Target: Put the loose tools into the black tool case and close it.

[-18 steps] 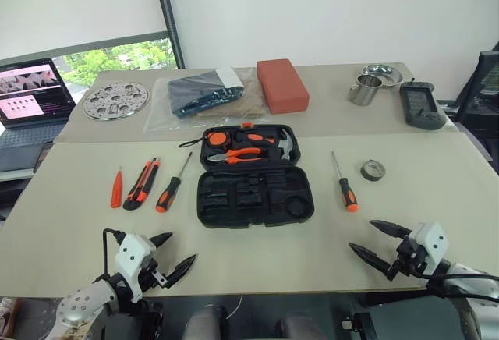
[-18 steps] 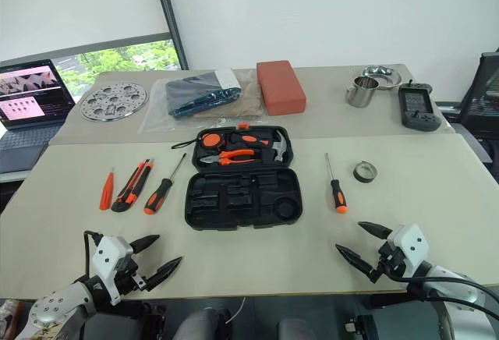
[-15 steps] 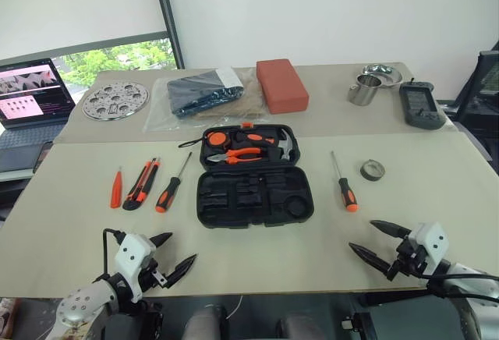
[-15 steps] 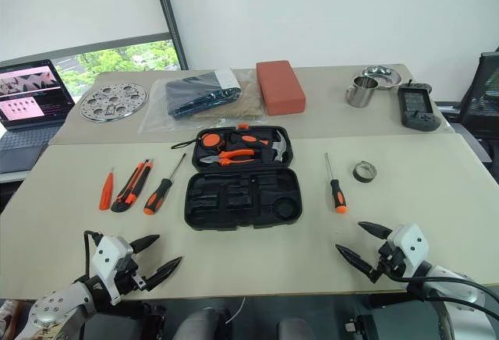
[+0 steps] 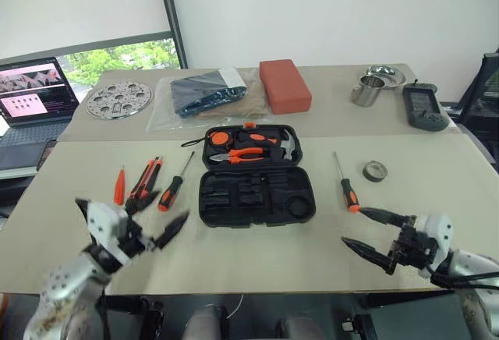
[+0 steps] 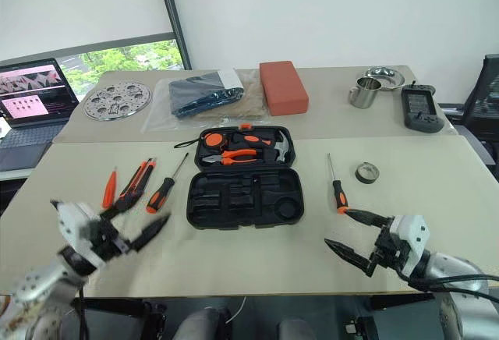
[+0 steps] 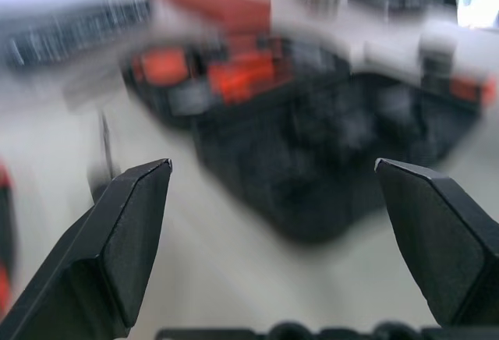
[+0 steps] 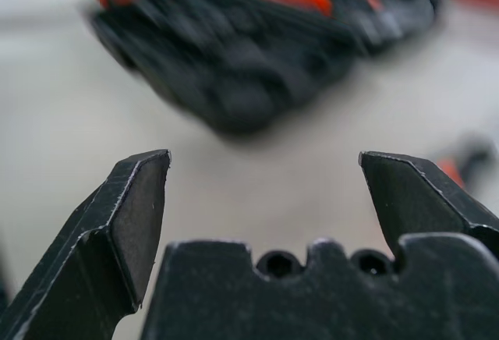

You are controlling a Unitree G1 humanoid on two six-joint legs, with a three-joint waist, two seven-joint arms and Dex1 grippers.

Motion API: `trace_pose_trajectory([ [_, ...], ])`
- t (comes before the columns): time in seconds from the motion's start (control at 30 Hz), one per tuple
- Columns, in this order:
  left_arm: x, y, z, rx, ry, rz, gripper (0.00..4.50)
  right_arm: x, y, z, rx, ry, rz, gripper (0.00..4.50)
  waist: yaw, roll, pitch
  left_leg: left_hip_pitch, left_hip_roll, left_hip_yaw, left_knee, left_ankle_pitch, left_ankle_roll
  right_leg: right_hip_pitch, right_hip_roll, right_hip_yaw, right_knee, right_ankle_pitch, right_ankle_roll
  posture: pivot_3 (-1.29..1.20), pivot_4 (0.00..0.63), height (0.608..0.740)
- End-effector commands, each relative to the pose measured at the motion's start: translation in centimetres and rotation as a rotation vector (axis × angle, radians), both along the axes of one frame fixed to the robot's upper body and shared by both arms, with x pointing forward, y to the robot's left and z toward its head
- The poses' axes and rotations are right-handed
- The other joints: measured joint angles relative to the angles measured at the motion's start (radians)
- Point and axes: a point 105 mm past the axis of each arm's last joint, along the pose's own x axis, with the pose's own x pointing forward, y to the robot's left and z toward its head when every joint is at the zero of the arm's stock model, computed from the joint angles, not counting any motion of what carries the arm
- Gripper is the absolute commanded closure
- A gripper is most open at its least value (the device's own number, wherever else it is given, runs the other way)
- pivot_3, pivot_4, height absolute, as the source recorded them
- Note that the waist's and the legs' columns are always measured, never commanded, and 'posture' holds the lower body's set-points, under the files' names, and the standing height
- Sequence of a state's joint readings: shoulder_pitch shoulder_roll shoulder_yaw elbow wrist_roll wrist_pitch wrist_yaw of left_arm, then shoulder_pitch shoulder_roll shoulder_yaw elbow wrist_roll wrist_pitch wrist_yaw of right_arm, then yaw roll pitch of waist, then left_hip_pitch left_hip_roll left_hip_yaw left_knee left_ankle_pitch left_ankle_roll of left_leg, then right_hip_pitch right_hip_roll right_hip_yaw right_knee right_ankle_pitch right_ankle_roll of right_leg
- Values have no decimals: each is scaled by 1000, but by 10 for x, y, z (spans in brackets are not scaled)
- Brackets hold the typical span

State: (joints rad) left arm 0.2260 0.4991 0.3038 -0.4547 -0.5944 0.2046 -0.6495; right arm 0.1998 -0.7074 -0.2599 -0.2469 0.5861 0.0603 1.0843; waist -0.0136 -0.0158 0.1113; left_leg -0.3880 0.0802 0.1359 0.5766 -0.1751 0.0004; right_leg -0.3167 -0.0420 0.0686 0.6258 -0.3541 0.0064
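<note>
The black tool case [image 5: 257, 172] lies open in the middle of the near table [image 5: 249, 246], its lid half on the far side holding pliers and a hammer, its near half showing bare moulded slots. To the case's left you have three loose tools in a row: a slim all-orange tool [image 5: 119, 185], a utility knife [image 5: 146, 181] and a left screwdriver [image 5: 173, 186]. To its right lie a second screwdriver [image 5: 345, 187] and, further right, a small dark tape roll [image 5: 375, 171]. Your left gripper [image 5: 152, 219] is raised over the near left part of the table, angled forward and inward, with one fingertip close to the knife's near end and the other just short of the left screwdriver's handle; whether it touches the knife you cannot tell. Its jaws are spread wide and hold nothing, and the left wrist view looks between them at the blurred case. Your right gripper [image 5: 366, 235] hovers low near the right front edge, pointing inward toward the case, its upper finger just short of the second screwdriver's handle. Its jaws too are spread wide and empty.
</note>
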Motion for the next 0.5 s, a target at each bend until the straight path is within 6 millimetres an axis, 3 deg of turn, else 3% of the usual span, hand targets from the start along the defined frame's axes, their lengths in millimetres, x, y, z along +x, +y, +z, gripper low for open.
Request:
trace_pose_trajectory([
  [0.03, 17, 14, -9, 52, 77, 142, 13, 5, 19, 23, 28, -58, 72, 0, -5, -1, 0, 0, 0, 0, 0, 0, 0, 0, 1, 0, 0, 0, 0, 0, 150, 740],
  [0.3, 48, 38, -34, 215, 248, 355, 13, 22, 46, 46, 28, -147, 115, 0, 6, -2, 1, 0, -1, 0, 0, 1, -1, -1, 4, 0, 0, 0, 0, 0, 150, 740],
  [0.5, 54, 20, -57, 222, 407, 286, 13, 28, 52, 44, 11, -163, 106, 0, 8, -2, 1, -1, -1, 1, 0, 1, -1, -1, 3, 0, 0, 0, 1, 0, 150, 740],
])
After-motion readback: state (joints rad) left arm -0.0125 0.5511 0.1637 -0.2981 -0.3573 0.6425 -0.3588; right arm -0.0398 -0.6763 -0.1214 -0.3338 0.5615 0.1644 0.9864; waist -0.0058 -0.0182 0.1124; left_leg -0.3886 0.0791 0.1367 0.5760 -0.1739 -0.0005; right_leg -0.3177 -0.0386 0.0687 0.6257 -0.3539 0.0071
